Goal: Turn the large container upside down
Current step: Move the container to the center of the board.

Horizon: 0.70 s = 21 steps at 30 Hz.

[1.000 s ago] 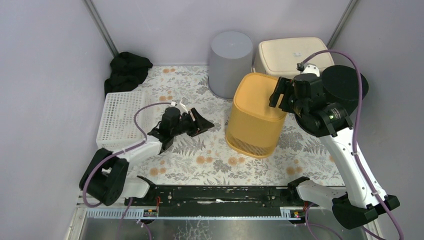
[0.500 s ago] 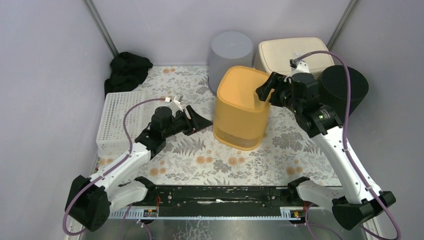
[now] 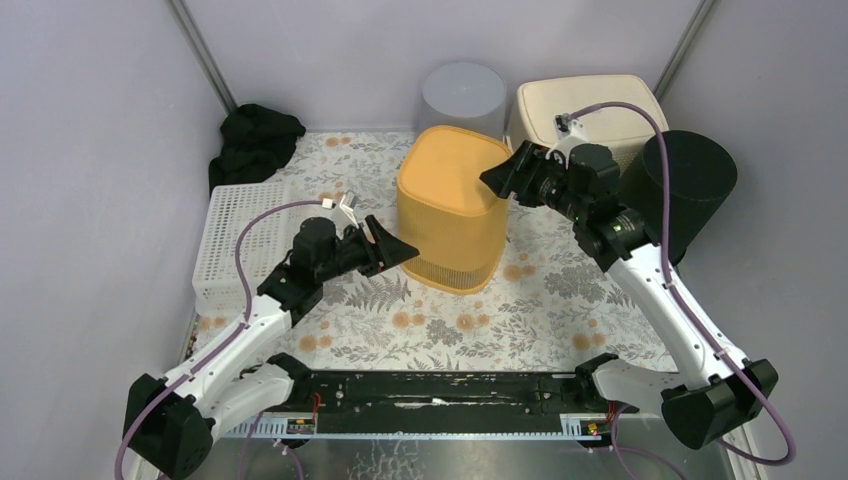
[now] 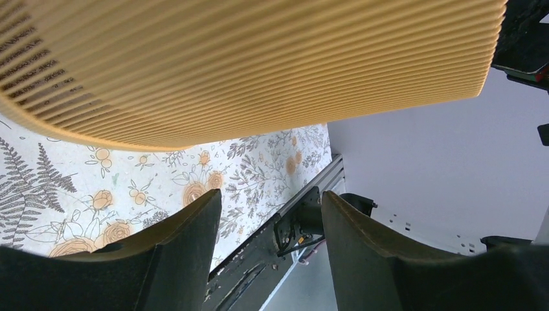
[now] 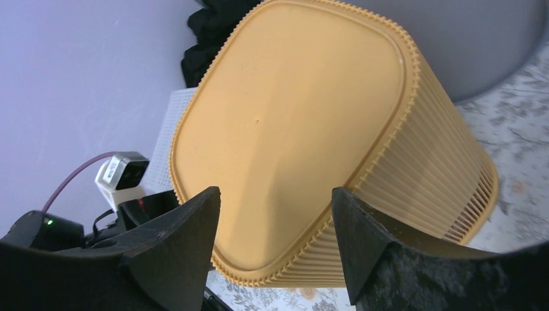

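The large yellow ribbed container (image 3: 450, 205) stands on the floral table with its closed flat face up and its slotted rim down. My right gripper (image 3: 497, 178) is open at the container's upper right edge; in the right wrist view its jaws (image 5: 275, 194) frame the container's (image 5: 291, 123) flat top and near corner. My left gripper (image 3: 405, 250) is open and empty beside the container's lower left side. In the left wrist view its jaws (image 4: 270, 197) sit just under the ribbed wall (image 4: 259, 58), and whether they touch it I cannot tell.
A grey bin (image 3: 462, 95) and a cream box (image 3: 585, 105) stand behind the container. A black cylinder (image 3: 690, 180) stands at the right. A white slotted basket (image 3: 240, 235) and a black cloth (image 3: 255, 135) are at the left. The arms' base rail (image 3: 440, 385) runs along the near edge.
The yellow container has shifted left across the table with my right gripper following at its top edge. My left gripper has risen.
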Available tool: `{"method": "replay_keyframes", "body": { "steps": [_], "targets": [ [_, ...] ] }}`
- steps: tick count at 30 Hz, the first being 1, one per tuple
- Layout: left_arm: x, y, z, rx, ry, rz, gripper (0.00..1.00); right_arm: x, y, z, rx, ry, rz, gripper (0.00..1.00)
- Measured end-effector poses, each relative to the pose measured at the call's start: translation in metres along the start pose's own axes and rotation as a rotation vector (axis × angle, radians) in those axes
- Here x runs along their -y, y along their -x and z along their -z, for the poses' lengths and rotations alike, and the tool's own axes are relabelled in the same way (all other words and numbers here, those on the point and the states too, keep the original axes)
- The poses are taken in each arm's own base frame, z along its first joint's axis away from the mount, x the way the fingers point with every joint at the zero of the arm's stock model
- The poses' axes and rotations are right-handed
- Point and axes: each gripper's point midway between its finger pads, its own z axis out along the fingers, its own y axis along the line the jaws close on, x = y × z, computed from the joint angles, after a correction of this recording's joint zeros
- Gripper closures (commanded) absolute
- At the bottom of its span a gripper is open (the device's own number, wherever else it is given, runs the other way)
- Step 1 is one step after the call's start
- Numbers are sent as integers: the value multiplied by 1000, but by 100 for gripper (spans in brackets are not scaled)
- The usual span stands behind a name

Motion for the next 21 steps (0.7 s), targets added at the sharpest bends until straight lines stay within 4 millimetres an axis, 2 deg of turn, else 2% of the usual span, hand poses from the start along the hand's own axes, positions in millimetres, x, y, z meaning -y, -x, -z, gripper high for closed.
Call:
{"method": "replay_keyframes", "body": {
  "steps": [8, 12, 16, 21],
  "targets": [
    [0, 0, 5, 0, 20, 5, 34, -42, -22, -30, -64, 178, 21, 28],
    [3, 2, 9, 15, 19, -6, 34, -57, -27, -45, -88, 247, 11, 28],
    [1, 1, 12, 17, 33, -8, 34, -74, -31, -69, -110, 324, 4, 28],
    [-6, 1, 12, 20, 65, -3, 34, -98, -34, -113, -140, 426, 10, 28]
  ]
}}
